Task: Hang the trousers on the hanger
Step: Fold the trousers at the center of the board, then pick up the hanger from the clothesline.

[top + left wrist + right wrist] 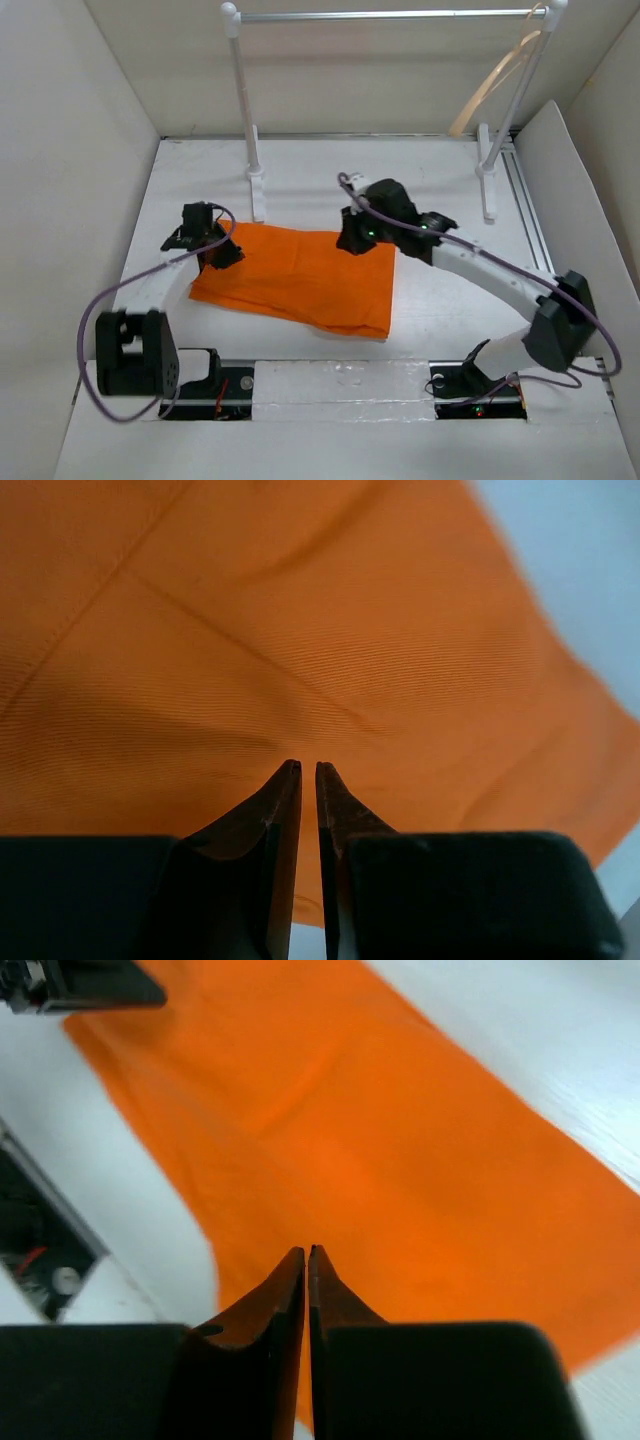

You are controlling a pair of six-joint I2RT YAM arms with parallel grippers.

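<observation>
Here, trousers (300, 282) lie on a white table (445, 300), pale walls (70, 150) around; left claw (308, 766) slightly open, right claw (307, 1251) pressed together.

One pair of trousers (300, 285), one hanger (487, 86), one rack (380, 15) with two posts (244, 90), and two grippers: left gripper (226, 251), right gripper (351, 240).

The trousers (300, 280) are bright orange and folded flat into a rough rectangle. They lie a little askew on the white table (440, 310). The hanger (480, 95) is thin, curved and pale beige. It hangs tilted at the right end of the silver rail (400, 15) at the back.
</observation>
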